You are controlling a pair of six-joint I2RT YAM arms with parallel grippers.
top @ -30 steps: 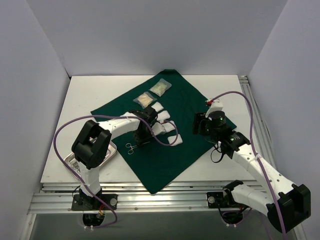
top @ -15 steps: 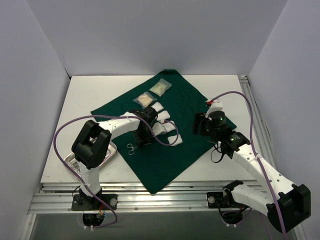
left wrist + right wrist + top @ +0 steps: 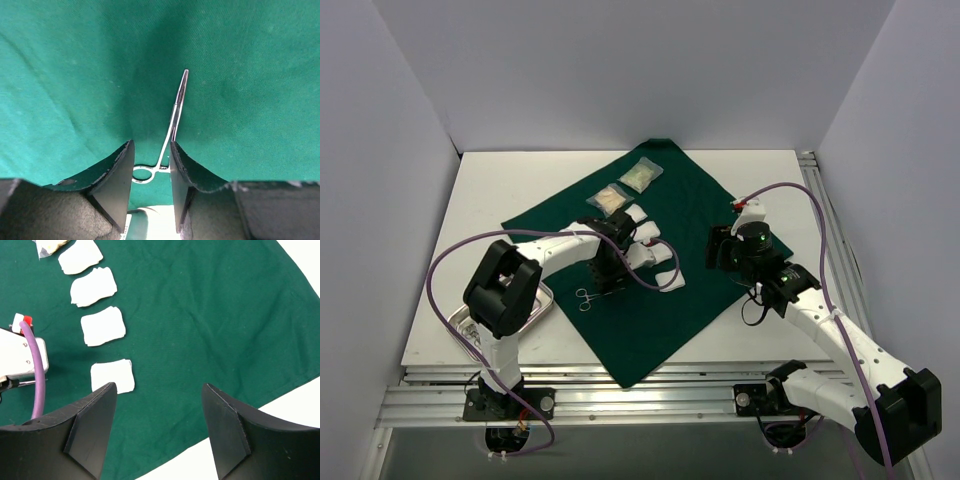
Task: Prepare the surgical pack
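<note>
The dark green drape lies spread as a diamond on the table. Steel forceps lie near its lower-left edge. In the left wrist view the forceps lie flat on the drape, ring handle between my left gripper's parted jaws, which do not clamp it. Several white gauze pads lie in a row, and two clear packets lie beyond them. The steel tray sits off the drape at the left. My right gripper is open and empty above the drape's right edge.
The left arm's wrist and purple cable show at the left of the right wrist view, beside the gauze pads. Bare white table lies past the drape's right edge. Grey walls enclose the table on three sides.
The left gripper has shifted slightly to the right over the forceps, and the forceps have moved a little with it. The right arm has not moved.
</note>
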